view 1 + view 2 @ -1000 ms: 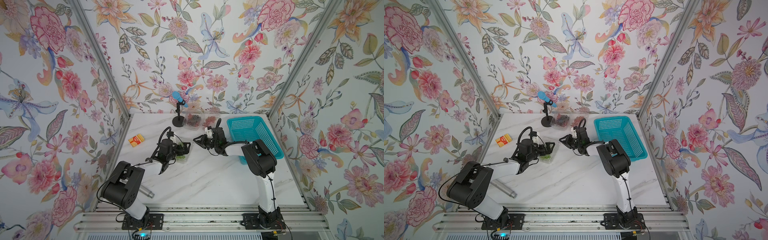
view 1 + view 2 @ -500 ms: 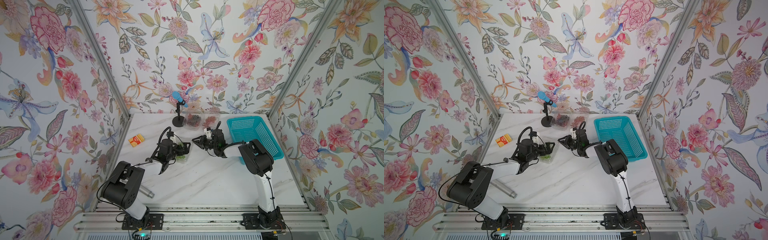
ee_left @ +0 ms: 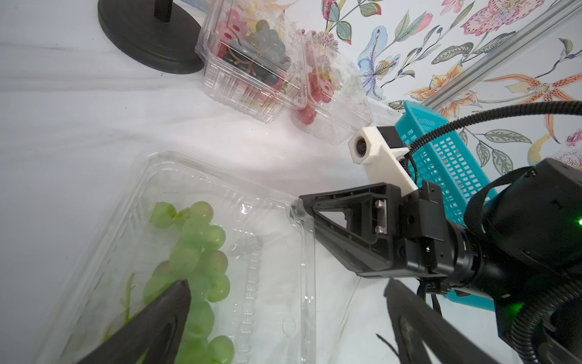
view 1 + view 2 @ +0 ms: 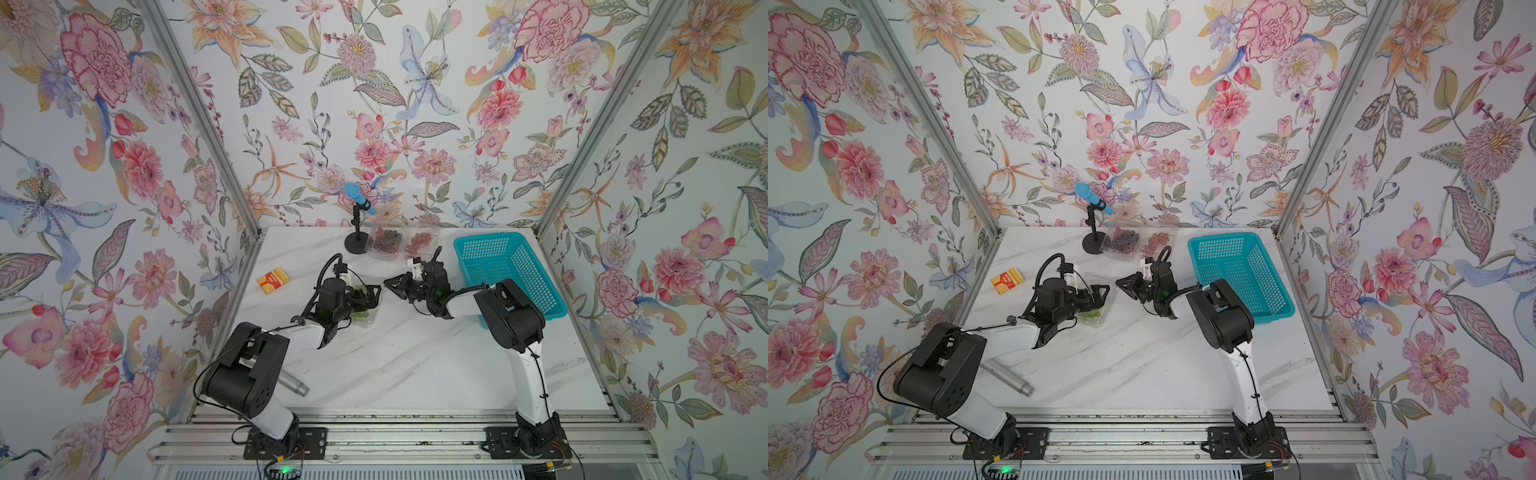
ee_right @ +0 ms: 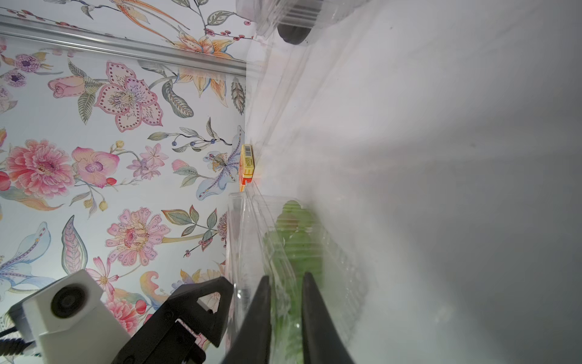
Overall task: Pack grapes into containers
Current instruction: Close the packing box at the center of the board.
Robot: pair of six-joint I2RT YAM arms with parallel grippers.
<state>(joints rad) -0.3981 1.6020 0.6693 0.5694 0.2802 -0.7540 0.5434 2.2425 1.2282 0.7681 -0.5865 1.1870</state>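
A clear container (image 3: 283,315) lies open at mid table with the green grapes (image 3: 195,252) in its ribbed base. My left gripper (image 3: 287,283) is open and straddles it, one finger over the grapes and one outside the lid; it also shows in a top view (image 4: 368,297). My right gripper (image 5: 286,280) comes in from the right, (image 4: 388,284). Its jaws stand nearly together round the lid's corner edge (image 3: 296,209); whether they pinch it I cannot tell. At the back stand two closed containers, one with dark grapes (image 4: 386,241) and one with red grapes (image 4: 422,241).
A teal basket (image 4: 490,241) sits at the right behind my right arm. A black microphone stand (image 4: 356,245) is left of the closed containers. An orange box (image 4: 272,279) lies at the left and a metal cylinder (image 4: 293,384) near my left arm's base.
My right gripper has edged left onto the open container's lid corner and its jaws have narrowed. The left arm and its open gripper have not moved.
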